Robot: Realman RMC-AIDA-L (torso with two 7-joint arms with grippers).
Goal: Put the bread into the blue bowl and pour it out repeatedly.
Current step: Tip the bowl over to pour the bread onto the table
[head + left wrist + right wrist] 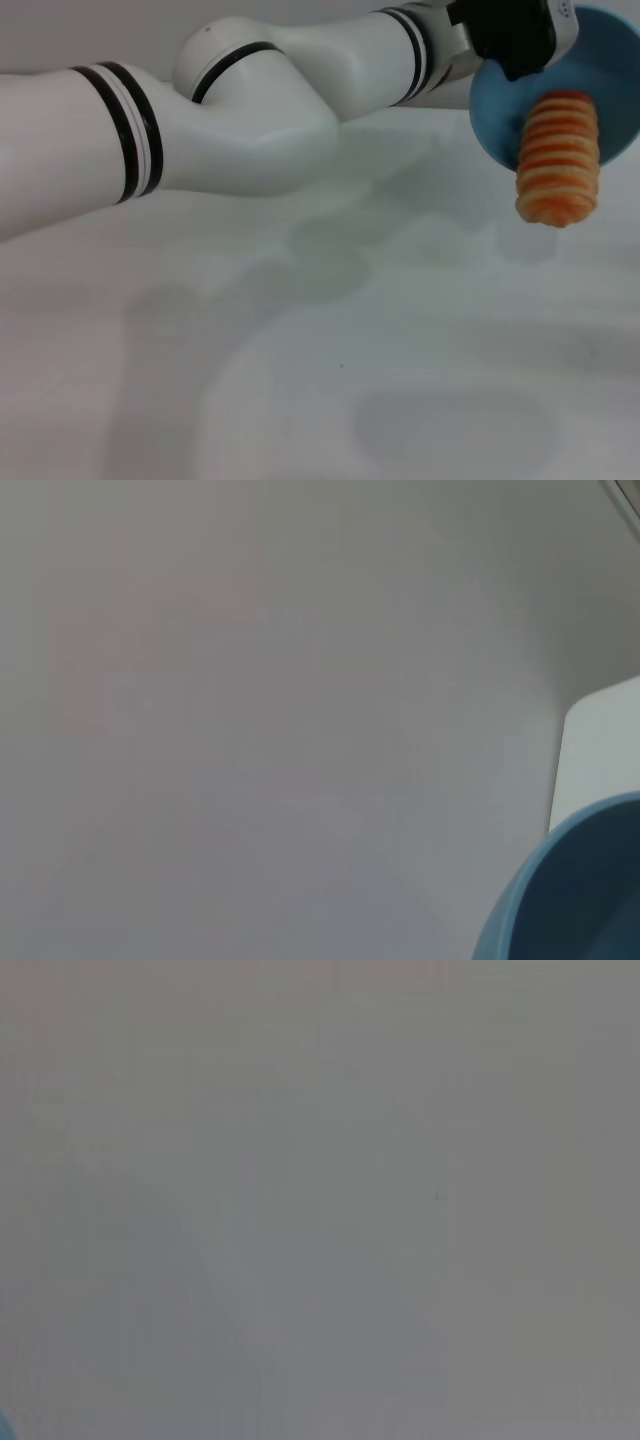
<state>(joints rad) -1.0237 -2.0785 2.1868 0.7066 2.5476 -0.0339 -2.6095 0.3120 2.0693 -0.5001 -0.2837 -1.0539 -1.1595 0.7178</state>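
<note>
Bowl: the blue bowl point(600, 90) is seen at the upper right of the head view, lifted up and tipped so its open side faces down and forward.
Bread: the bread point(560, 160) is seen half out of the bowl's mouth, its lower end hanging in the air above the white table point(330, 380).
Left gripper: the left gripper point(510, 35) is seen as a black block at the top right of the head view, right at the bowl's rim. The bowl looks to be held by it, but the fingers are hidden, so whether they are spread or pressed together cannot be told.
Right gripper: it is not seen in any view.
Done so far: a pour is under way. The bowl is tipped and the bread is sliding out.
Left to do: the bread has not landed yet. After that, it is judged that it must be put back in the bowl and poured again.
Head view only: the arm, the bread and the tipped bowl are shown together.
Left wrist view only: just a blue edge of the bowl point(570, 890) is shown at the lower right, with no bread.
Right wrist view: plain grey is shown, with a small bit of blue at the lower left corner.
</note>
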